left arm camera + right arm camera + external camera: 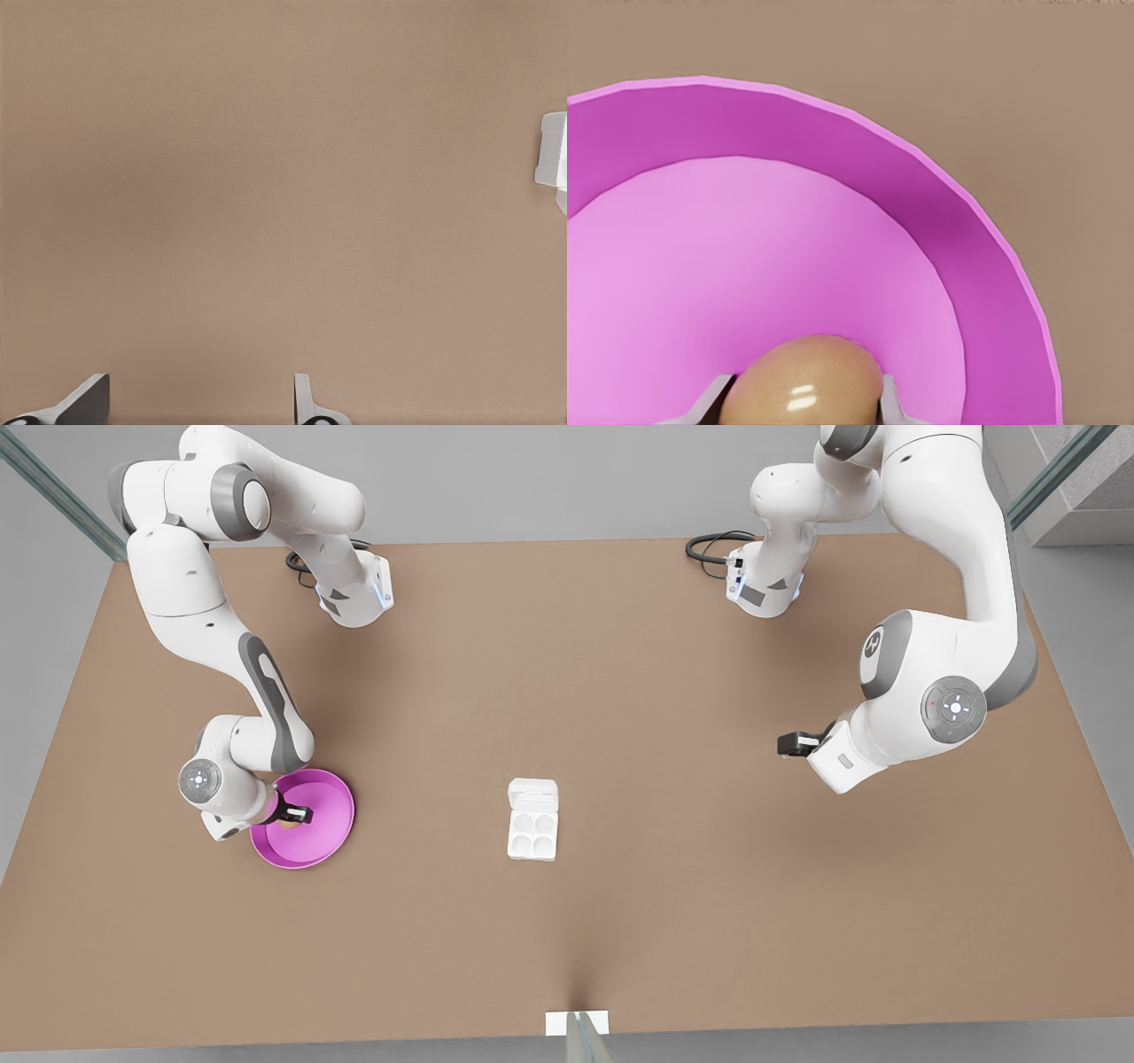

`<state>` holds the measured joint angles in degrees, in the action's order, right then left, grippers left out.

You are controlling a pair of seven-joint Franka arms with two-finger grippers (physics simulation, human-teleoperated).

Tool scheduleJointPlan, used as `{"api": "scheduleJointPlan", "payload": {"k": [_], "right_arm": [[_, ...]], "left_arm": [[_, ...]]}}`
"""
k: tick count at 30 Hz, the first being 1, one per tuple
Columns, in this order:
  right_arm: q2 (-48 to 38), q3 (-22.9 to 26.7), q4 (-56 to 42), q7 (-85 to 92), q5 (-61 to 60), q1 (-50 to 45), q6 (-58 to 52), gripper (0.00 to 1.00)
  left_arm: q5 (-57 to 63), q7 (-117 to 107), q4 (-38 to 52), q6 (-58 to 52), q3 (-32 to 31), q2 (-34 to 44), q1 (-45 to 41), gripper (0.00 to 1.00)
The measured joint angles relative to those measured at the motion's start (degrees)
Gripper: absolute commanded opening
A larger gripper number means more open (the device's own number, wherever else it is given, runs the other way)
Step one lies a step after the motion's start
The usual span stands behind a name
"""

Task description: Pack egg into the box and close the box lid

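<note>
The tan-brown egg [802, 381] lies on a round pink plate [833, 177], with a fingertip of my right gripper [799, 403] pressed against each of its sides. That right gripper [297, 814] is low over the plate [330, 815] at the front view's left. The white box [532, 834] stands open at the table's middle, its four cups bare and the box lid [533, 793] standing raised behind them. My left gripper [791, 744] waits open at the front view's right, well away from the box, an edge of which [554, 164] appears in the left wrist view.
Brown tabletop [709, 886] surrounds the box on all sides. The two arm bases [354, 598] [764, 589] with black cables stand at the table's far edge. A small white marker [576, 1023] sits at the near edge.
</note>
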<state>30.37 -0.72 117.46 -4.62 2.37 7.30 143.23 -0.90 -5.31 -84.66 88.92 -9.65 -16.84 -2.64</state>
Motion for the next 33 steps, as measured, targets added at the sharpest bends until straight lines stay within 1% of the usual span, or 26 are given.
{"api": "scheduleJointPlan", "payload": {"k": [6, 9, 13, 16, 19, 22, 27, 29, 31, 33], "right_arm": [[-0.2, -0.1, -0.1, 1.9, -1.4, 0.0, 0.3, 0.63], [-0.3, -0.1, -0.4, 3.5, -2.4, 0.0, 0.5, 0.61], [-2.3, -0.4, -2.2, 6.6, -4.0, -0.5, 0.2, 0.61], [-2.8, -1.8, -7.7, 9.0, -5.4, -0.7, -2.0, 0.61], [-2.2, -3.9, -15.6, 10.4, -6.4, -2.5, -6.1, 0.61], [-0.6, -4.2, -23.6, 10.1, -6.9, -8.2, -10.5, 0.61], [6.3, -4.3, -37.5, 4.0, -7.2, -21.3, -17.7, 0.61], [6.7, -5.0, -39.7, 1.0, -8.7, -25.0, -20.1, 0.6], [6.7, -6.3, -40.6, -1.9, -10.7, -26.1, -21.7, 0.6], [7.1, -7.5, -40.8, -4.5, -12.0, -26.7, -22.7, 0.6]], "left_arm": [[0.0, 0.0, 0.0, 0.0, 0.0, -0.3, 0.0, 1.0], [0.0, 0.0, 0.0, 0.0, 0.0, -0.3, 0.0, 1.0], [-0.1, 0.0, 0.1, -0.1, 0.0, 0.1, 0.0, 1.0], [-0.1, -0.1, 0.1, -0.1, -0.1, 0.2, 0.0, 1.0], [-0.2, -0.1, 0.1, -0.1, -0.2, 0.2, 0.0, 1.0], [-1.6, -0.1, 1.1, 0.0, -0.2, 0.2, 0.0, 1.0], [-3.4, -0.2, 4.6, -0.2, -0.6, -0.3, 0.1, 1.0], [-3.7, -0.2, 5.3, -1.1, -2.0, -0.3, 0.1, 1.0], [-4.0, -0.2, 5.6, -3.5, -4.1, 0.3, 0.0, 1.0], [-4.2, -0.2, 5.6, -5.3, -4.8, 0.2, -0.2, 1.0]]}}
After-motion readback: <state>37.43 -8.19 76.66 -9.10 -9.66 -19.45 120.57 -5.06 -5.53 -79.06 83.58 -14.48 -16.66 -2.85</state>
